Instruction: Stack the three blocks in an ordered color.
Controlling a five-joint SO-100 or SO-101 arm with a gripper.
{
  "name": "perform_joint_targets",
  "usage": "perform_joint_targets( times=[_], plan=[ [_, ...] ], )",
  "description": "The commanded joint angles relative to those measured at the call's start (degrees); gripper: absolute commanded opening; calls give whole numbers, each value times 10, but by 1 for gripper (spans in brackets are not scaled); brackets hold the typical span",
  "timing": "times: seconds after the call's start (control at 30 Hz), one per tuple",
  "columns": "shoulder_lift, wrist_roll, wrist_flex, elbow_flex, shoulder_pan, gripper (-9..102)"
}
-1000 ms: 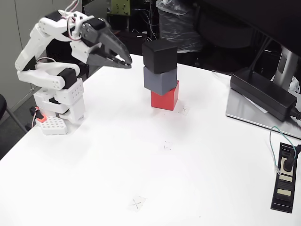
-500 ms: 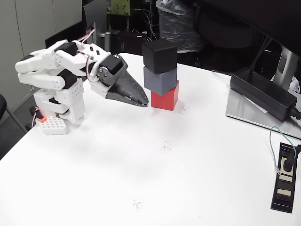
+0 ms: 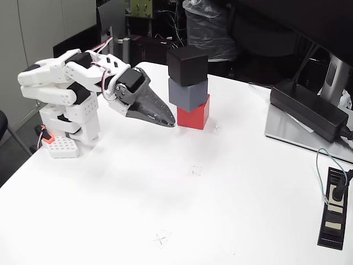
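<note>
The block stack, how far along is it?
All three look stacked: the red block sits on the table, the blue-grey block on it, the black block on top. The tool is low beside the red block, shut and holding nothing. Little seems left beyond backing away.

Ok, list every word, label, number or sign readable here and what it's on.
No readable text anywhere.
Pencilled cross marks on the table, e.g. one near the front: signs, not letters.
The three blocks, the gripper and the power brick carry no legible label.
</note>
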Motion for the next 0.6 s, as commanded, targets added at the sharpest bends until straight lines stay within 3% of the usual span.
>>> perform_joint_targets(
  times=[0.0, 0.2, 0.57],
  plan=[
    [-4, 4, 10, -1, -25, -1],
    [1, 4, 65, -1, -53, -1],
    [2, -4, 67, -2, -57, -1]
  ],
)
